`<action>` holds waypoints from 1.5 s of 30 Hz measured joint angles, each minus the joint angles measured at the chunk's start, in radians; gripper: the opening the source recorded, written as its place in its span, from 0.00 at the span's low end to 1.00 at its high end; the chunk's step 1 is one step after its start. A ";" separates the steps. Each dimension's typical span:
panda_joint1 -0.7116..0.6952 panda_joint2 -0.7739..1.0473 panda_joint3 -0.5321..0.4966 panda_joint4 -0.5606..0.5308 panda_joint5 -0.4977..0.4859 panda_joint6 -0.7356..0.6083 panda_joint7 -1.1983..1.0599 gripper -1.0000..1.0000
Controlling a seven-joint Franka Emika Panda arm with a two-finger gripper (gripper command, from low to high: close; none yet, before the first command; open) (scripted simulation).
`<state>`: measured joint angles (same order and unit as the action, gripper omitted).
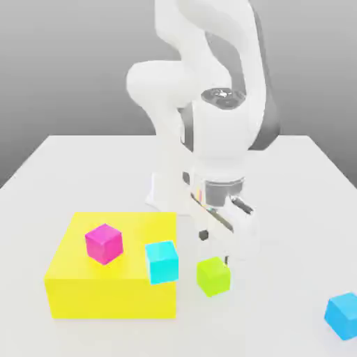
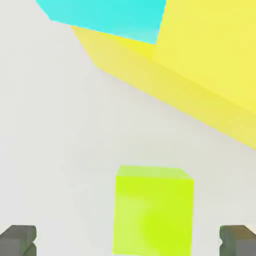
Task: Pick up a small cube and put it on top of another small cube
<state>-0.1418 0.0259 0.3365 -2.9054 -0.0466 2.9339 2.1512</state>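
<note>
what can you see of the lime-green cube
The lime-green cube is small, plain and smooth, like matte plastic, with flat faces and no visible markings. It sits flat on the pale surface, turned at an angle in the exterior view, near the yellow block. In the hand view, the open jaws stand apart from it, ungripped.

"What color was the block near the tabletop's front edge?"
"The big block (image 1: 111, 298) was plain yellow."
"And the cubes?"
"One cube (image 1: 104, 244) was magenta, another cube (image 1: 162, 263) cyan, the third cube (image 1: 213, 277) lime green, the fourth cube (image 1: 344, 316) blue."
"The tabletop (image 1: 279, 209)?"
"Pale, nearly white, unpatterned. The arm (image 1: 164, 87) was white with grey parts."
</note>
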 joint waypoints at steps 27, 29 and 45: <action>0.188 -0.085 -0.175 0.074 0.033 -0.140 -0.265 0.00; 0.180 -0.104 -0.190 0.108 0.022 -0.187 -0.348 0.00; -0.105 -0.401 -0.435 0.188 -0.014 -0.585 -0.484 0.00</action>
<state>-0.2470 -0.3750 -0.0986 -2.7173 -0.0607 2.3488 1.6671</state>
